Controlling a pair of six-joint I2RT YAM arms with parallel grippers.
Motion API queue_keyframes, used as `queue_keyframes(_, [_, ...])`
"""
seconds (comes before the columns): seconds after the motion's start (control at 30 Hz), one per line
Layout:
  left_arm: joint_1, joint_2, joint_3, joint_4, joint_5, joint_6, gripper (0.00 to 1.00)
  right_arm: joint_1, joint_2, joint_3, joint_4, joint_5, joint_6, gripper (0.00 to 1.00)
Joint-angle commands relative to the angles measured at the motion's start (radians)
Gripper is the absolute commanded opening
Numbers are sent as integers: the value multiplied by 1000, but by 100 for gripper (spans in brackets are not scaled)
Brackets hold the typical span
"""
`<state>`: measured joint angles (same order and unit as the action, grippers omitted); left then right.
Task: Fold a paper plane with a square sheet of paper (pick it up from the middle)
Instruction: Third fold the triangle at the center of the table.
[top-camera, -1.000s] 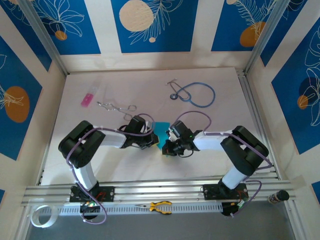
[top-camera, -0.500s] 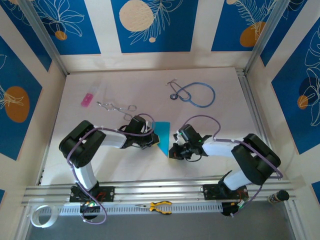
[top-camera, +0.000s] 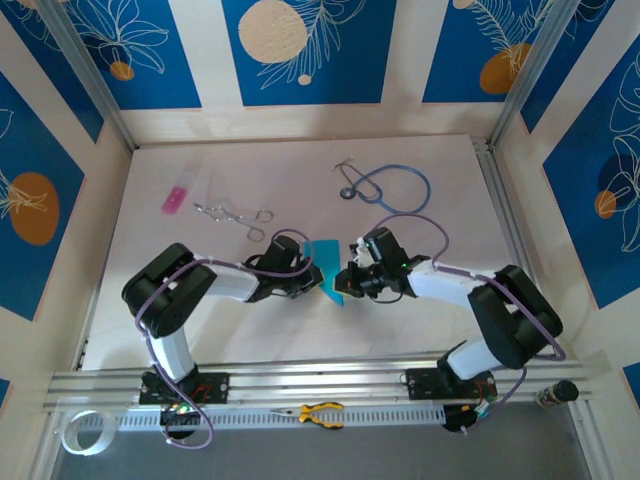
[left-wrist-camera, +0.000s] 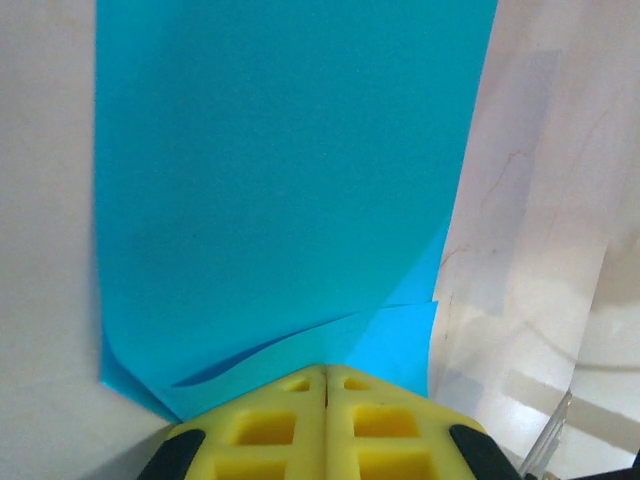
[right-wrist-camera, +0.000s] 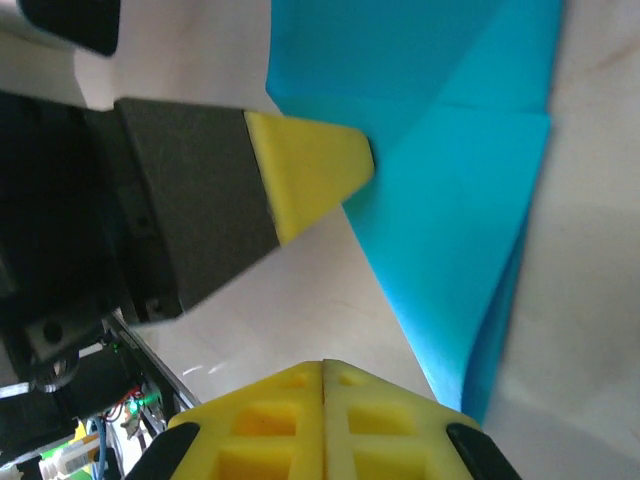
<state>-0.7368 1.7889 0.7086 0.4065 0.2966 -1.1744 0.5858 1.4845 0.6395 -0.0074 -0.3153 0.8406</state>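
Note:
The square sheet of paper (top-camera: 327, 268) is cyan-blue and lies folded into a narrow pointed shape at the table's middle, between both grippers. In the left wrist view the paper (left-wrist-camera: 280, 180) stretches ahead with a loose folded layer near its close edge. My left gripper (left-wrist-camera: 325, 368) is shut, its yellow tips pressed down on that edge. From above, the left gripper (top-camera: 310, 284) sits at the paper's left side. My right gripper (right-wrist-camera: 322, 362) is shut with nothing in it, above bare table just beside the paper (right-wrist-camera: 450, 250). It reaches in from the right (top-camera: 350, 283).
A blue-tubed stethoscope (top-camera: 395, 188) lies at the back right. A pink rectangle (top-camera: 175, 199) and metal tongs (top-camera: 235, 213) lie at the back left. Yellow-handled pliers (top-camera: 320, 412) rest on the front rail, and a tape roll (top-camera: 80, 430) sits at the near left.
The right gripper came off the paper, drew back to the lower right, then moved up beside it again. The paper now shows as a narrower pointed shape. The left gripper stayed put.

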Motion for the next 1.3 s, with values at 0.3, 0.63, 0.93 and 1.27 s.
queue_keyframes(0.3, [-13, 24, -2, -39, -38, -1, 0, 24, 156, 97, -10, 73, 67, 5])
queue_keyframes(0.63, [-13, -9, 37, -94, -37, 72, 0, 30, 179, 59, -72, 148, 67, 4])
queue_keyframes(0.93, [-15, -89, 90, -208, -8, 196, 7, 29, 176, 39, -71, 149, 68, 4])
queue_keyframes(1.27, [-29, -17, 106, -194, 74, 187, 1, 31, 181, 39, -68, 150, 68, 3])
